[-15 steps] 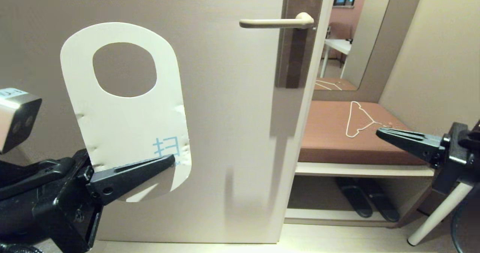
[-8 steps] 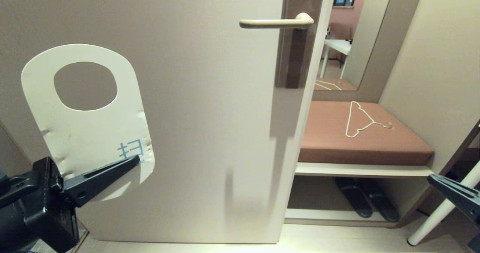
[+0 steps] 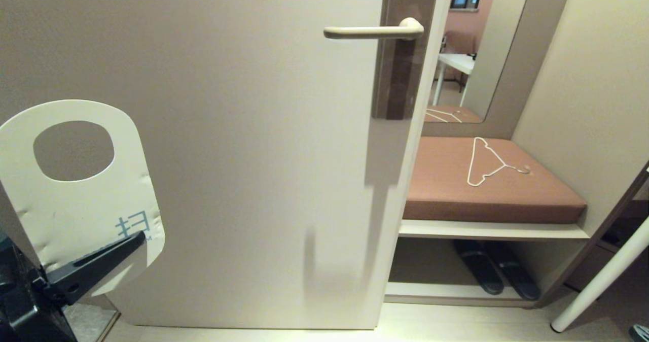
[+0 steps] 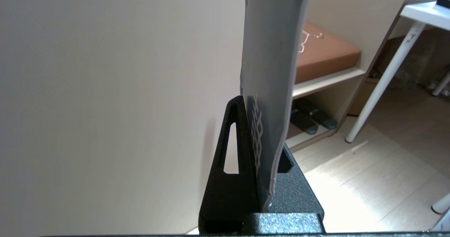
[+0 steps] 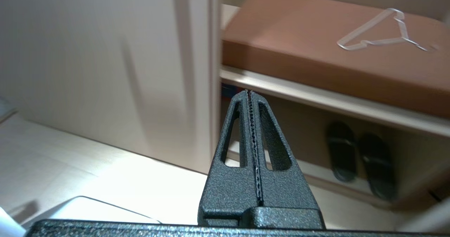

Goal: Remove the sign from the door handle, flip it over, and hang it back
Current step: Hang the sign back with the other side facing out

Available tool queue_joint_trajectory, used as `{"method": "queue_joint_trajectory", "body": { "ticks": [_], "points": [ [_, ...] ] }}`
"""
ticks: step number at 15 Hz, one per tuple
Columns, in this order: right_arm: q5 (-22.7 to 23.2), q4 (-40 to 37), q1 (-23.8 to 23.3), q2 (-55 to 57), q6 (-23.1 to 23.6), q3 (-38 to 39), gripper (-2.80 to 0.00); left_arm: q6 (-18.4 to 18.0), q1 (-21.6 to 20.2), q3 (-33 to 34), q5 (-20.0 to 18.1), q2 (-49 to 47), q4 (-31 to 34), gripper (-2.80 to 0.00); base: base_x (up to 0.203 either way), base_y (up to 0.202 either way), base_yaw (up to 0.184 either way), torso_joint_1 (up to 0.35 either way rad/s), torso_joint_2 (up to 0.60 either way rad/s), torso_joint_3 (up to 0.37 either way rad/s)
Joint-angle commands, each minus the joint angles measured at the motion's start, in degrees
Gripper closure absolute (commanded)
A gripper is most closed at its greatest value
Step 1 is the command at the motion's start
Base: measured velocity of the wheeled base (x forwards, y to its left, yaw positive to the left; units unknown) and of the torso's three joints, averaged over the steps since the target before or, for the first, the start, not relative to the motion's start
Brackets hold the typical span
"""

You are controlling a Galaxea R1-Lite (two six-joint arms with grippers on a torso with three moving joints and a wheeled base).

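The sign (image 3: 76, 205) is a white card with an oval hole and blue print, held upright at the lower left, well below and left of the door handle (image 3: 372, 31). My left gripper (image 3: 129, 245) is shut on the sign's lower end. In the left wrist view the sign (image 4: 270, 71) stands edge-on between the fingers (image 4: 230, 159), its dark printed face showing. The door handle is bare, a beige horizontal lever at the top of the door. My right gripper (image 5: 249, 94) is shut and empty, low near the floor, out of the head view.
The beige door (image 3: 243, 144) fills the left and middle. To its right is a brown cushioned bench (image 3: 487, 190) with a thin white wire hanger (image 3: 487, 162), black slippers (image 3: 494, 273) on the shelf beneath, and a white table leg (image 3: 598, 286) at far right.
My left gripper has moved down and to the left with the sign, away from the door handle. My right gripper has dropped out of the head view.
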State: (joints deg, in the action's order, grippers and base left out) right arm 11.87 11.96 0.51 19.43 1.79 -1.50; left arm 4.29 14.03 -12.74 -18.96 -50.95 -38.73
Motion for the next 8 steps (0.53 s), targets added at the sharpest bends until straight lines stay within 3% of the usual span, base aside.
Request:
{"method": "queue_joint_trajectory", "body": {
  "ticks": [1, 2, 4, 8],
  "points": [
    [-1.7, -13.2, 0.0, -12.5, -0.1, -1.7, 0.00, 0.0, -0.1, 0.3, 0.2, 3.1, 1.5, 0.00, 0.000, 0.000, 0.000, 0.000, 0.00, 0.000],
    [-4.9, -19.5, 0.0, -15.1, -0.5, -3.0, 0.00, 0.0, -0.1, 0.6, 0.6, 4.1, 2.8, 0.00, 0.000, 0.000, 0.000, 0.000, 0.00, 0.000],
    [-11.8, -21.8, 0.0, -16.8, 0.2, -2.7, 0.00, 0.0, -0.1, 1.1, 1.4, 5.1, 3.6, 0.00, 0.000, 0.000, 0.000, 0.000, 0.00, 0.000],
    [-11.5, -21.5, 0.0, -19.4, 1.1, -2.2, 0.00, 0.0, -0.1, 0.6, 3.1, 5.6, 3.2, 0.00, 0.000, 0.000, 0.000, 0.000, 0.00, 0.000]
  ]
}}
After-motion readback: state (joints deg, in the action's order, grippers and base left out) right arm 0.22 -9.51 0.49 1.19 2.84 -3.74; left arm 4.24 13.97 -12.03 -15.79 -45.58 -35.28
